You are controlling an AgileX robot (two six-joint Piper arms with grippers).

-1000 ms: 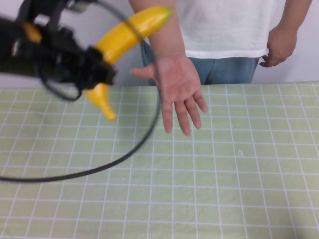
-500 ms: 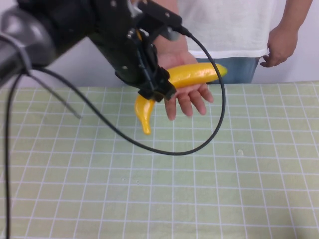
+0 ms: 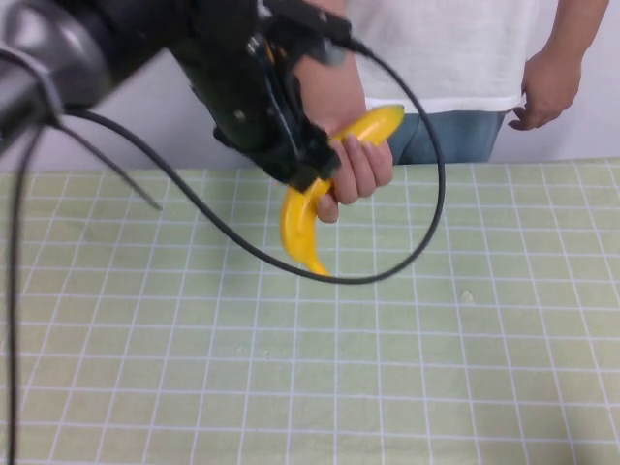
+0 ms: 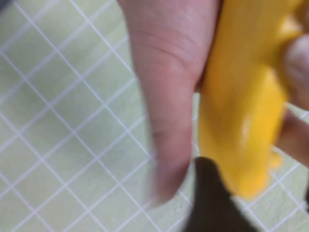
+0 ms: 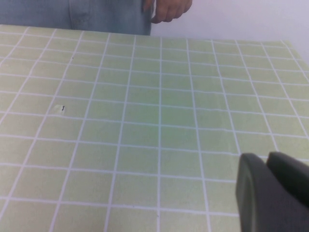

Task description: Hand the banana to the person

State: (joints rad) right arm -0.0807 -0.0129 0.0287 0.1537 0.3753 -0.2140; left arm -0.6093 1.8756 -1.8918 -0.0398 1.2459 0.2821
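A: Where it is raised above the far part of the table, what is seen of the banana point(image 3: 308, 219)?

B: A smooth, glossy yellow curve is shown, its tapered end pointed down; its upper half is wrapped by the fingers of the person's hand point(image 3: 354, 167). No label or writing can be read on it.

A: And the left gripper point(image 3: 312, 175)?

B: It is pressed against the banana just beside that hand, a black block with a looping black cable point(image 3: 426, 232) hung from it. Whether its fingers are clamped or released cannot be told. In the left wrist view the banana point(image 4: 244, 111) is seen close beside a thumb.

A: The person point(image 3: 446, 58)?

B: A white T-shirt and blue jeans are worn behind the green, white-gridded mat point(image 3: 465, 368).

A: The right gripper point(image 5: 275, 193)?

B: Only a dark rounded part is shown low over the mat; its state cannot be told
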